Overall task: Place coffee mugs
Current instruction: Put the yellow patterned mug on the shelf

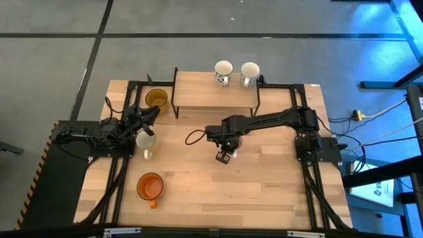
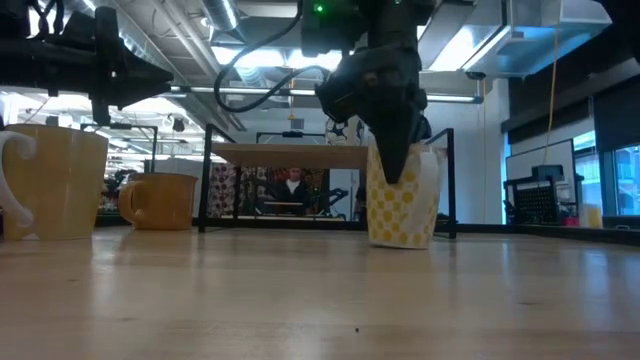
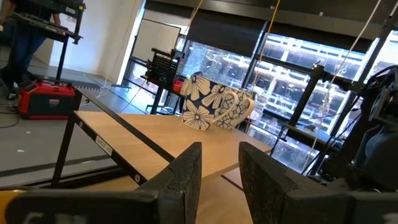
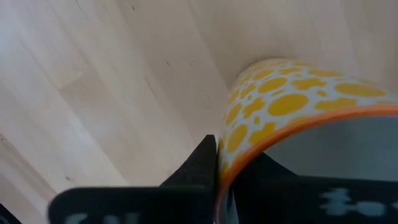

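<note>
A white mug with yellow dots (image 2: 405, 205) stands mid-table in front of the wooden rack (image 1: 215, 92), and my right gripper (image 1: 225, 156) is shut on it. Two flower-patterned mugs (image 1: 223, 71) (image 1: 250, 73) stand on the rack's top, also seen in the left wrist view (image 3: 214, 102). An amber-yellow mug (image 1: 156, 99) stands on the table left of the rack. A white mug (image 1: 145, 142) and an orange mug (image 1: 150, 187) stand nearer the left side. My left gripper (image 3: 219, 168) is open above the table, between the amber and white mugs. My right gripper holds the dotted mug by its orange-edged rim (image 4: 231, 168). One finger (image 4: 202, 165) is outside the wall and the other is inside the mug. The fingers come from above, pointing down (image 2: 395, 160). The mug is upright, and its base appears to be on the tabletop.
The rack's black legs (image 1: 175, 99) (image 1: 258, 99) stand on the table's far half, with open space under its shelf. Black frame rails run along both table sides (image 1: 119, 192) (image 1: 314, 192). Bare wood lies between the orange mug and the right arm's base.
</note>
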`<action>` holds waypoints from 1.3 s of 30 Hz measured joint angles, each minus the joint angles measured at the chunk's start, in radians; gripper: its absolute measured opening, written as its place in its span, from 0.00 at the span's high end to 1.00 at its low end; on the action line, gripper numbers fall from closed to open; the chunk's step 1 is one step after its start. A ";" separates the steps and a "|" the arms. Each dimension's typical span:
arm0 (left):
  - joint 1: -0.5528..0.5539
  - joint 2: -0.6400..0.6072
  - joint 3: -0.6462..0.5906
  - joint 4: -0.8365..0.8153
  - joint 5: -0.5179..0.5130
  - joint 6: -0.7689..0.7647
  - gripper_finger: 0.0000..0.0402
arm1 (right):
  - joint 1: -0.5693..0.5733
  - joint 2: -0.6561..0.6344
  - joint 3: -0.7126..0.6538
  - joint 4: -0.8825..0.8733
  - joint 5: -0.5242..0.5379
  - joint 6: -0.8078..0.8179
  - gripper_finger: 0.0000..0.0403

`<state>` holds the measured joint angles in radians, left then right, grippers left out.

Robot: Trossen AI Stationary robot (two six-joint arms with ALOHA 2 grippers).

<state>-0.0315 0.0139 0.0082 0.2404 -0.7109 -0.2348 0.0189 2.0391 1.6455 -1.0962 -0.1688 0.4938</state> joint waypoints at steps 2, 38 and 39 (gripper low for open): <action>0.000 0.000 0.000 0.000 0.000 0.000 0.75 | 0.000 0.002 0.000 0.019 0.008 -0.001 0.89; 0.000 0.000 0.000 -0.021 0.021 -0.150 0.75 | 0.620 -0.304 -0.429 0.359 1.014 0.993 0.47; 0.000 0.000 0.000 -0.022 0.021 -0.170 0.75 | 0.626 -0.304 -0.451 0.401 1.016 1.007 0.47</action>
<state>-0.0315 0.0137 0.0082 0.2188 -0.6895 -0.4044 0.6446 1.7348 1.1944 -0.6955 0.8472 1.5009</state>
